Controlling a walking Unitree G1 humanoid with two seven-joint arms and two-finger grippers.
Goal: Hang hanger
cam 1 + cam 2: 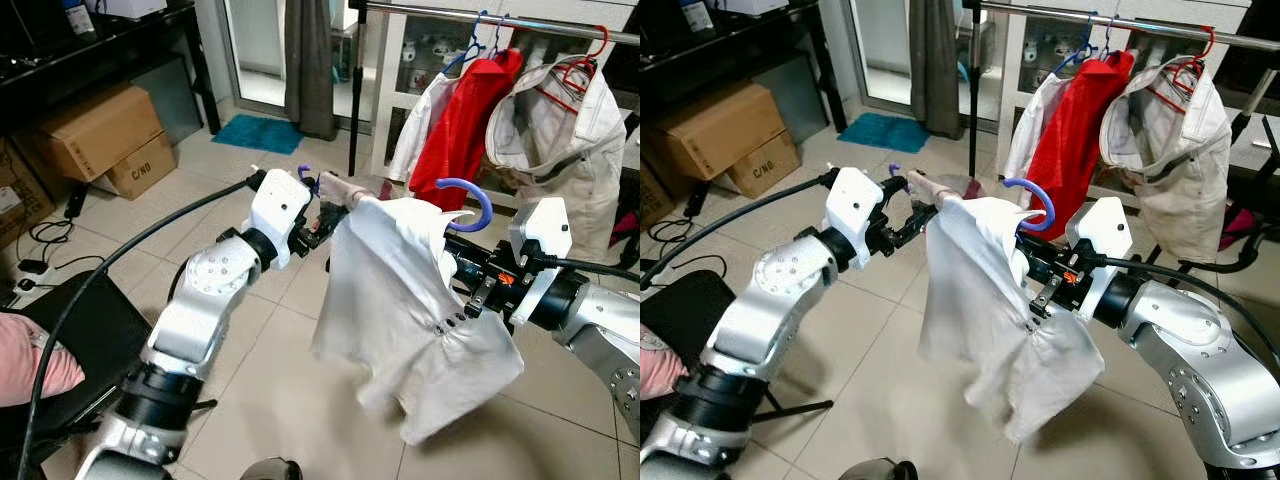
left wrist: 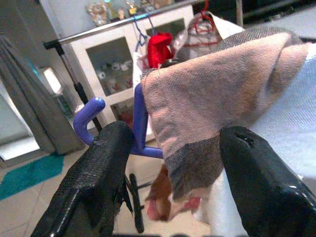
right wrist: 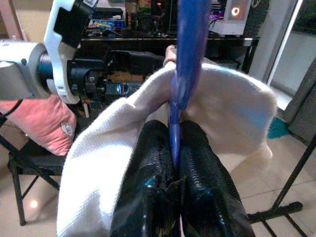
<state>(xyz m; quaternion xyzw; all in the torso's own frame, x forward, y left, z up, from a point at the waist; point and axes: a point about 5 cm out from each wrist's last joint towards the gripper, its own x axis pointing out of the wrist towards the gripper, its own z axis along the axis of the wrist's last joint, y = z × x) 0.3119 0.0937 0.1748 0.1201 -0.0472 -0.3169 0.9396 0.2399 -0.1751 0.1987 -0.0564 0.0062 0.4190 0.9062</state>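
Between the two raised arms hangs a white shirt (image 1: 400, 310) on a blue hanger (image 1: 468, 195). Right gripper (image 3: 174, 170) is clamped on the hanger's neck; left gripper (image 2: 173, 163) has its fingers apart around the hanger's shoulder end. Beyond, the clothes rail (image 1: 520, 22) carries a red garment (image 1: 460, 125) and a beige jacket (image 1: 560, 140).

We stand on a pale tiled floor (image 1: 270, 400). At ten o'clock, cardboard boxes (image 1: 100, 140) sit under a dark shelf (image 1: 100, 40); at twelve, a teal mat (image 1: 258, 133) lies beside a grey curtain (image 1: 308, 60). At two o'clock stands a white glass-fronted cabinet (image 1: 425, 60).
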